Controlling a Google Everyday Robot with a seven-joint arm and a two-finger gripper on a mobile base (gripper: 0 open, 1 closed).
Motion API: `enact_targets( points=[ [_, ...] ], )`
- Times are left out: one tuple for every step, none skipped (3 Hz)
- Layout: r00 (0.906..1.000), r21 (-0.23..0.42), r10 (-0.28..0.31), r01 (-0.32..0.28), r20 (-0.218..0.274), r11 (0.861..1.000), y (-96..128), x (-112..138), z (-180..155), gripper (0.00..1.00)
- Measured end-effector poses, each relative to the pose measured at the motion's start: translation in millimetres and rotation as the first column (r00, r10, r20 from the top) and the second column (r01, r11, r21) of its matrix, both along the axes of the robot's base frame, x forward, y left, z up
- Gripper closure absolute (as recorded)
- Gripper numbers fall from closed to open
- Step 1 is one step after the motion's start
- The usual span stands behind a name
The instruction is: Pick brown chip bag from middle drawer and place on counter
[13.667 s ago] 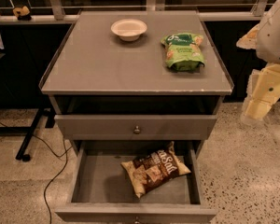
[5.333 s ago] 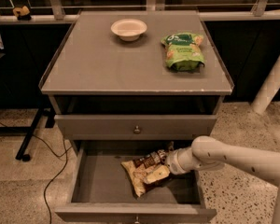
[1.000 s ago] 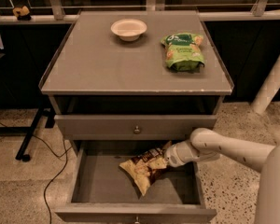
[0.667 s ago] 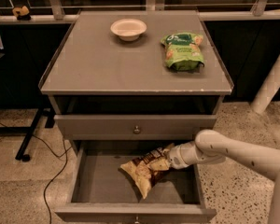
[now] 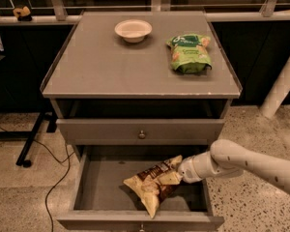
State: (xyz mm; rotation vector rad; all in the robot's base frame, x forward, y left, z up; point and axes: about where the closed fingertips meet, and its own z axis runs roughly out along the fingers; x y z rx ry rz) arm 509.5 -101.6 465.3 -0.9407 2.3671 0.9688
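The brown chip bag (image 5: 153, 182) hangs tilted over the open middle drawer (image 5: 101, 187), its right end raised and its pale lower end pointing down toward the drawer front. My gripper (image 5: 180, 172) reaches in from the right on a white arm and is shut on the bag's upper right end. The counter (image 5: 111, 62) is the grey top slab above, well above the gripper.
A white bowl (image 5: 133, 30) sits at the back middle of the counter and a green snack bag (image 5: 190, 53) at its back right. A closed drawer front with a round knob (image 5: 142, 134) lies just above the open drawer. A black cable and stand leg (image 5: 31, 144) lie on the floor left.
The gripper has come down and closed on the bag's right end; the bag now hangs steeper, its lower end trailing.
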Motion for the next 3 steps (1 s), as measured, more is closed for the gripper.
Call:
enact_targets(
  points=[
    [0.9991, 0.016, 0.033, -0.034, 0.024, 0.999, -0.5, -16.6, 26.4, 1.0],
    [0.994, 0.021, 0.087, -0.089, 0.065, 0.996, 2.4, -18.8, 69.0, 1.0],
    [0.98, -0.002, 0.153, -0.154, 0.127, 0.988, 1.5, -20.1, 134.3, 1.0]
  ],
)
